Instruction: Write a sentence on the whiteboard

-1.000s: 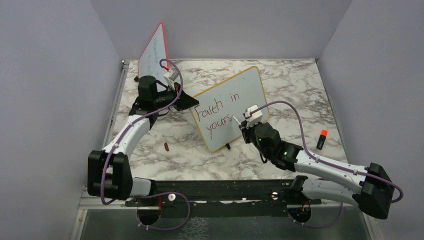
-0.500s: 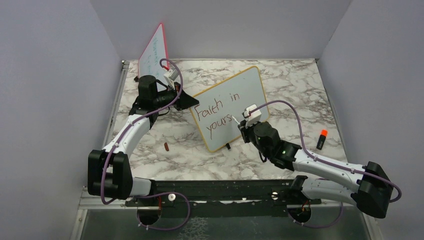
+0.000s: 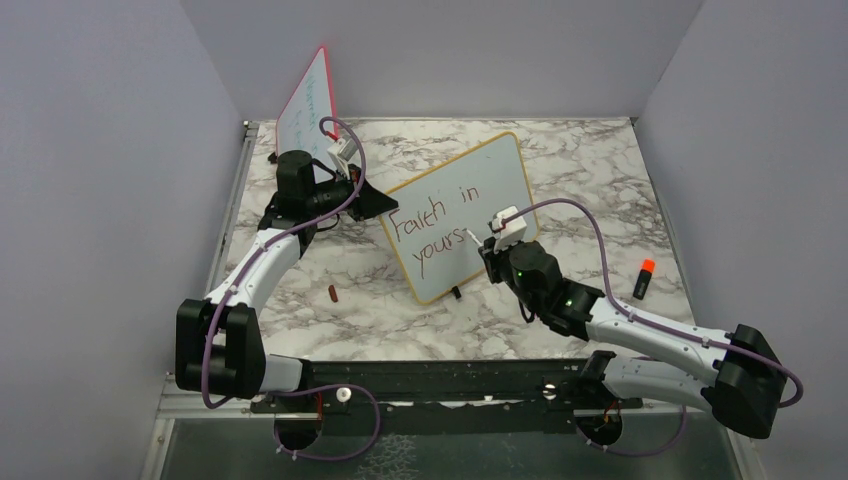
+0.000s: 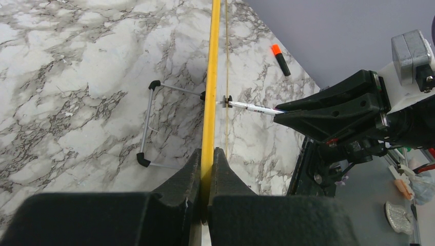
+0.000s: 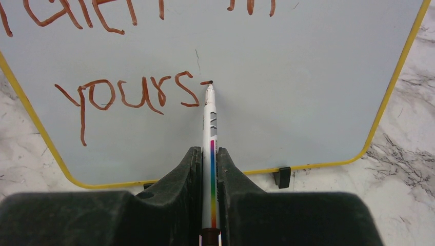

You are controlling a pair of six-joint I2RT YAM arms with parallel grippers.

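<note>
Now, on the marble table the whiteboard stands tilted near the middle, with your left gripper pinched tight on its yellow left edge. Your right gripper is clamped on the marker, whose tip touches the board just after "yours" in the sentence. Press lightly, brace with the left, and form the next letter on the same slant as that line.

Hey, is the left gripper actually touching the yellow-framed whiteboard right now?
Touching. The left wrist view shows the left gripper shut on the whiteboard at its yellow frame edge, with no gap.
</note>
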